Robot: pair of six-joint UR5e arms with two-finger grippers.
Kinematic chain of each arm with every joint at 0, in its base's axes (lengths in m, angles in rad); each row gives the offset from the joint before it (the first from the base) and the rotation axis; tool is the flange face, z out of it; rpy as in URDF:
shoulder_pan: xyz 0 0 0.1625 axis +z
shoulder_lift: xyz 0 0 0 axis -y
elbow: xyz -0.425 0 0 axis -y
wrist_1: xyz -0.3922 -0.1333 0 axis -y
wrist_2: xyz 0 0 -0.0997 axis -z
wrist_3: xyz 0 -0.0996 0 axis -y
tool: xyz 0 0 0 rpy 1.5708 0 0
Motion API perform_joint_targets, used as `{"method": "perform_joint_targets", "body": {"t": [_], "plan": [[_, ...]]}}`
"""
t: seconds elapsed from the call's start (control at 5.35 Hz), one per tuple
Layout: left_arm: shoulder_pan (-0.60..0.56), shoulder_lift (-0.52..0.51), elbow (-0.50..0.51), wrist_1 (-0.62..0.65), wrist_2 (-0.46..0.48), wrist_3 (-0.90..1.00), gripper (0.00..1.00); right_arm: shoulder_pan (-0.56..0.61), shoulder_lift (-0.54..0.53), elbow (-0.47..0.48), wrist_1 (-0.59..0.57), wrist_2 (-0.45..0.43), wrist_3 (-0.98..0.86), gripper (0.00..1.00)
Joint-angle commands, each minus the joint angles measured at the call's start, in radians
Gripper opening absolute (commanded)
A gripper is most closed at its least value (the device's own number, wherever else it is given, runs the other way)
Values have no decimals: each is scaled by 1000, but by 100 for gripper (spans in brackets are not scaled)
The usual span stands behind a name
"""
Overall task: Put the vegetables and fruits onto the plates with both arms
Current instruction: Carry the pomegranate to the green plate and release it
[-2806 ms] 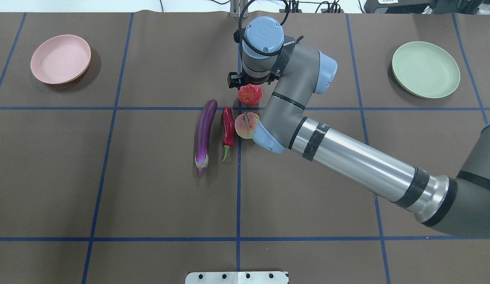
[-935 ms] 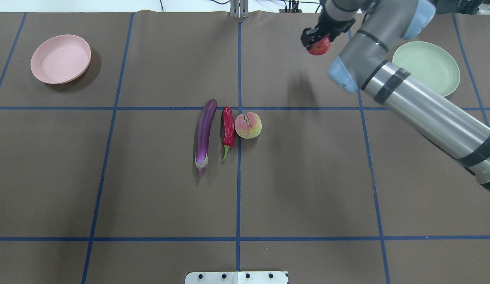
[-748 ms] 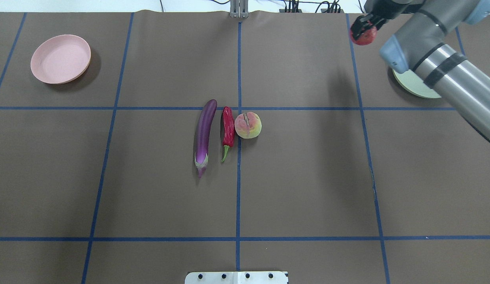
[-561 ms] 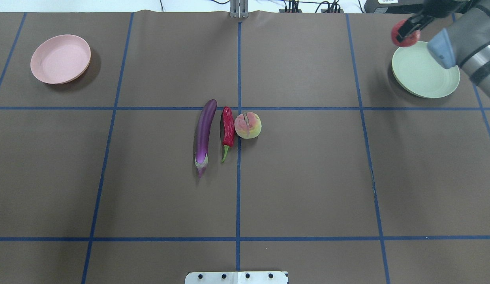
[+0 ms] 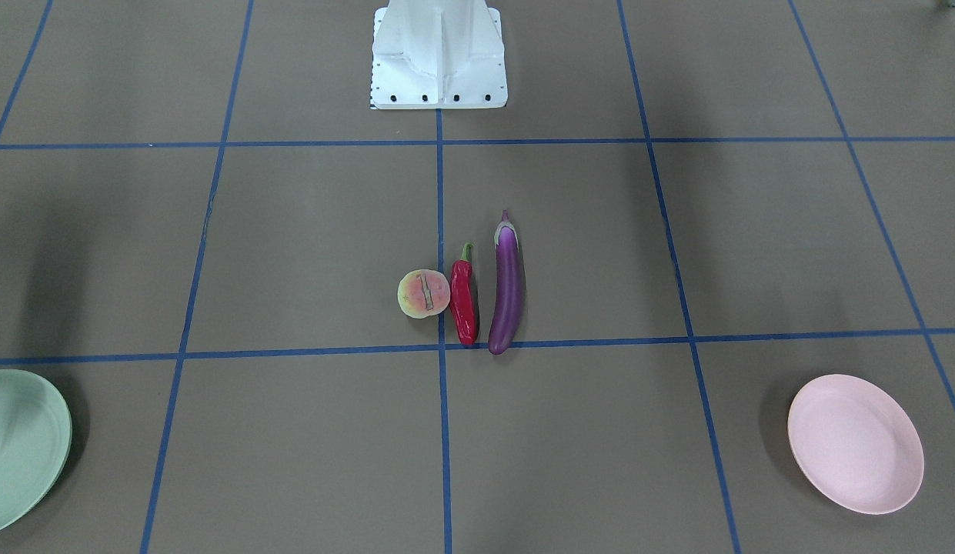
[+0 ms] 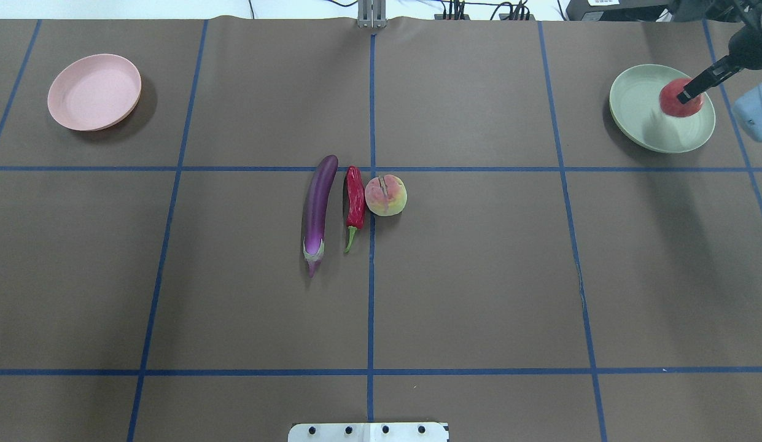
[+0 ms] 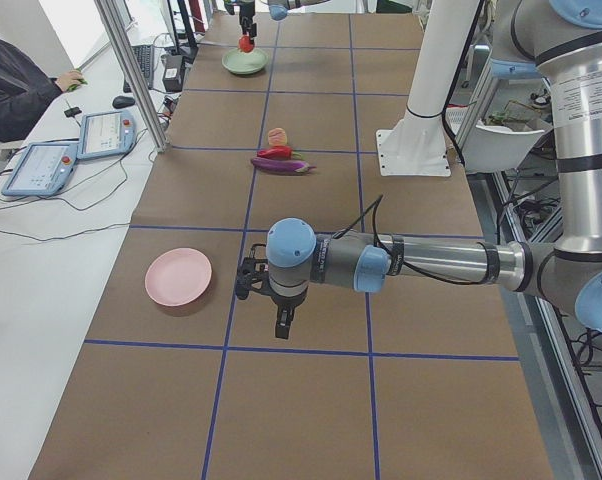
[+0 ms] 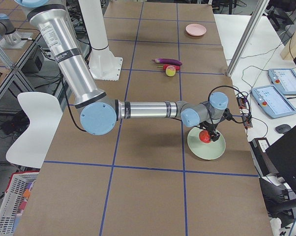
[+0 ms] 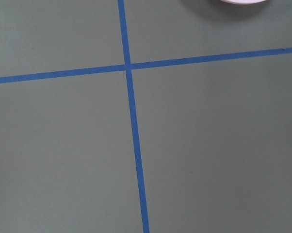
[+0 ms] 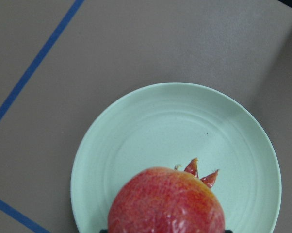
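Note:
My right gripper point(image 6: 685, 96) is shut on the red-orange pomegranate point(image 6: 670, 102) and holds it over the right half of the mint green plate point(image 6: 638, 104). The right wrist view shows the pomegranate point(image 10: 166, 201), crown outward, close above that plate point(image 10: 136, 145). At the table's middle lie the purple eggplant point(image 6: 316, 209), the red chili pepper point(image 6: 355, 197) and the peach point(image 6: 385, 194), side by side. The pink plate point(image 6: 94, 91) sits far left with nothing on it. My left gripper point(image 7: 282, 322) hangs beside the pink plate point(image 7: 178, 277); I cannot tell whether it is open or shut.
The white robot base point(image 5: 439, 54) stands at the table's near edge, in line with the produce. Blue tape lines point(image 6: 370, 276) grid the brown mat. A person sits by tablets point(image 7: 103, 133) beyond the table's far long side.
My right arm lifted the pomegranate from beside the peach, swept it right along the far side of the table, and now holds it lower over the green plate. The other produce has not moved.

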Motion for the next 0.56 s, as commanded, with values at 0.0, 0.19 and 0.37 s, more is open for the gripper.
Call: {"method": "perform_joint_targets", "body": {"t": [0.0,0.19,0.37], "plan": [[0,0,0,0,0,0,100,-7,7,52,35,2,193,99],[0,0,-1,0,-2,0,100,-65,7,202,25,1,346,99],[0,0,0,-1,-2,0,100,-172,25,308,26,-33,566,98]]}}
